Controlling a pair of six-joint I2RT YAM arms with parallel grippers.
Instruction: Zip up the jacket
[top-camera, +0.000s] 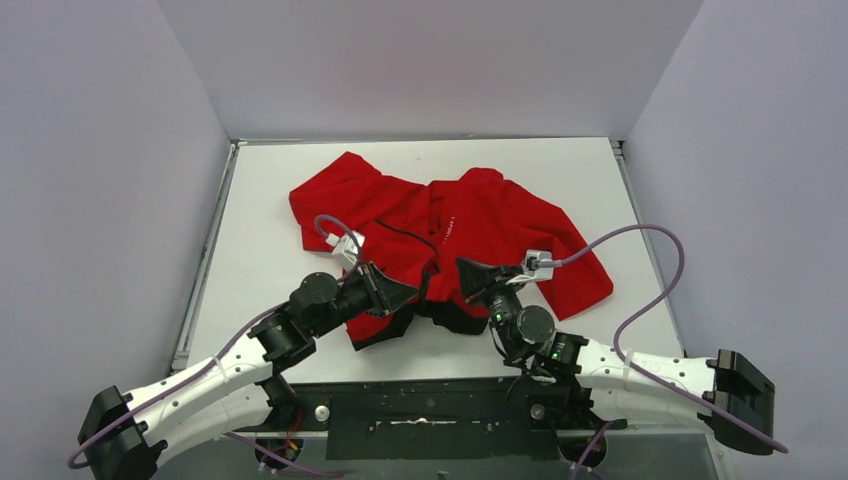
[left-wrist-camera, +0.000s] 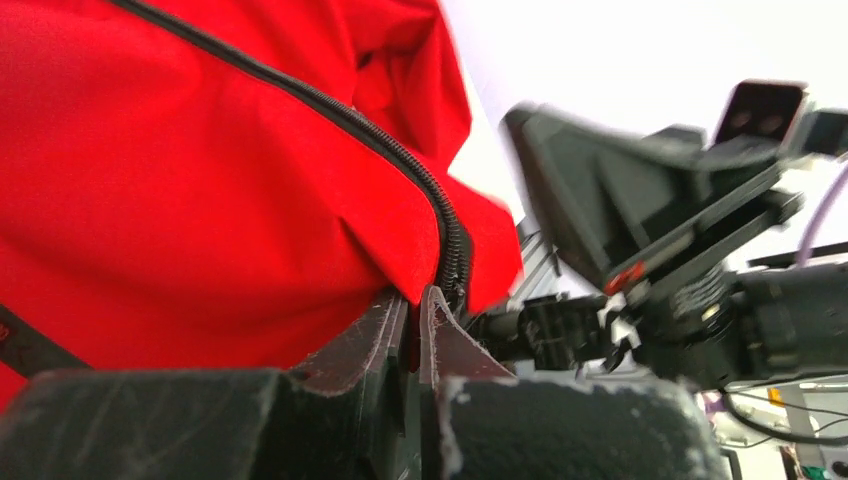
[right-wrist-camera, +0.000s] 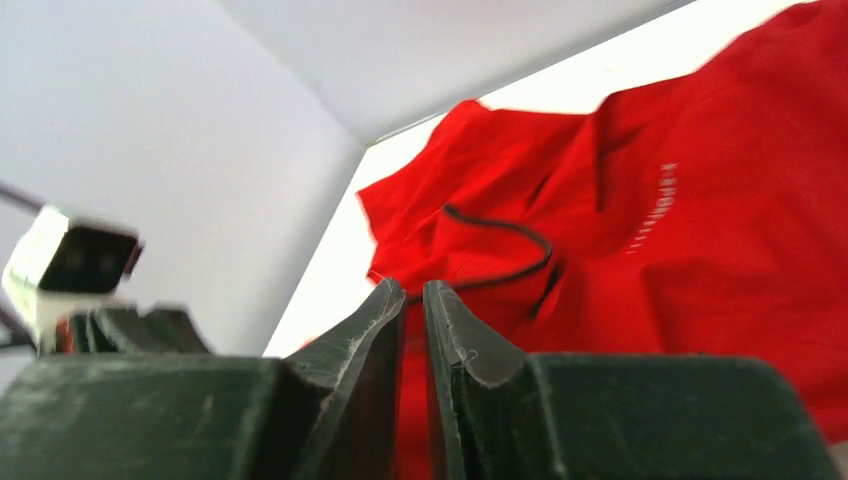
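Jacket: soft red jacket (top-camera: 480, 225), crumpled, with a dark ribbed zipper (left-wrist-camera: 330, 105) curving along its edge.
Left arm: low and outstretched; the left gripper (top-camera: 400, 290) has its fingers (left-wrist-camera: 445, 345) pinched on the jacket's edge beside the zipper's end.
Right arm: elbow bent inward; the right gripper (top-camera: 470, 272) has its fingers (right-wrist-camera: 460, 340) almost touching, with red cloth beyond their tips. Whether they pinch any cloth is unclear.

Your white desk (top-camera: 262, 215) sits boxed in by three plain, pale walls.

In the top view, the back wall (top-camera: 430, 60) meets the left wall (top-camera: 100, 200) and the right wall (top-camera: 750, 150) in straight corners, and all three are smooth grey with a faint lilac cast. A thin metal rail (top-camera: 204, 268) runs along the desk's left edge, and a similar strip lines the far edge. The light is soft and even and the shadows are faint. The desk top is bright enough to wash out to near-white in both of your wrist views.
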